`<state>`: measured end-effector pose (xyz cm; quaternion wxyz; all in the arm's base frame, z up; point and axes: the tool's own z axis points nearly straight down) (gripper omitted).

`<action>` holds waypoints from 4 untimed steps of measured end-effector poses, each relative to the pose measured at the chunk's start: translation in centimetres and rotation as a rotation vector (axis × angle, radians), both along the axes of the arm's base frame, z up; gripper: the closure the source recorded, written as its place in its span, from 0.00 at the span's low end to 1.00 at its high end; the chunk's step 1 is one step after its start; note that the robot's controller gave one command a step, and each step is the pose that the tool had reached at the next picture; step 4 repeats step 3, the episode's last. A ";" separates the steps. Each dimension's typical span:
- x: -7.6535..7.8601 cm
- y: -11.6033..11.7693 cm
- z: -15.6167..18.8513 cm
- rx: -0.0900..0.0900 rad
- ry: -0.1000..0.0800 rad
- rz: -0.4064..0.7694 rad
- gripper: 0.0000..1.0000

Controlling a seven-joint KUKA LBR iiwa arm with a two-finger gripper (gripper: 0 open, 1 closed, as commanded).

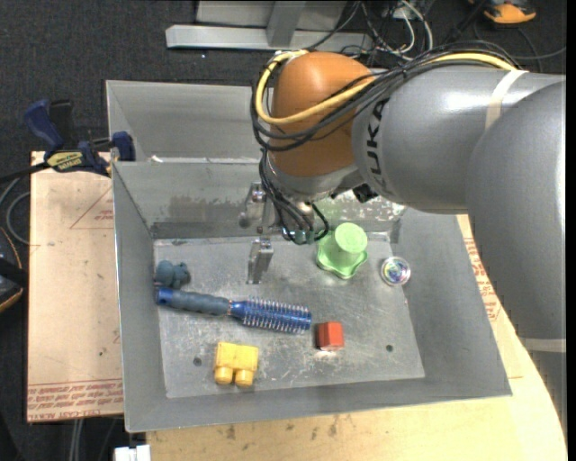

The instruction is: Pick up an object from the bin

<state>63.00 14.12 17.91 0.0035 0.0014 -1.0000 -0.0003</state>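
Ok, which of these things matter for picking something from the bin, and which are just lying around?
Job: bin, brush, green cup, yellow block, red block, shiny ball, blue lump; any could be picked.
Lying about: cables outside the bin.

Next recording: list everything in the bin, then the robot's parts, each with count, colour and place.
brush: 1, blue, lying across the middle of the floor, handle to the left
lump: 1, dark blue-grey, just behind the brush's handle end
block: 1, yellow, near the front edge, in front of the brush
cube: 1, red-orange, right of the brush's bristle end
cup: 1, green, back right of the floor
ball: 1, clear and shiny, right of the cup
bin: 1, grey metal, holding all of these
arm: 1, grey with an orange cover, coming in from the right
tool: 1, metal, over the floor's back, left of the cup
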 end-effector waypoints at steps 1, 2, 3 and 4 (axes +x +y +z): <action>-7.2 2.2 -8.7 0.002 -0.015 0.186 0.00; -7.5 2.1 -9.0 0.001 -0.007 0.187 1.00; -9.8 2.5 6.4 0.002 -0.016 0.228 1.00; -9.8 2.5 6.4 0.002 -0.016 0.228 1.00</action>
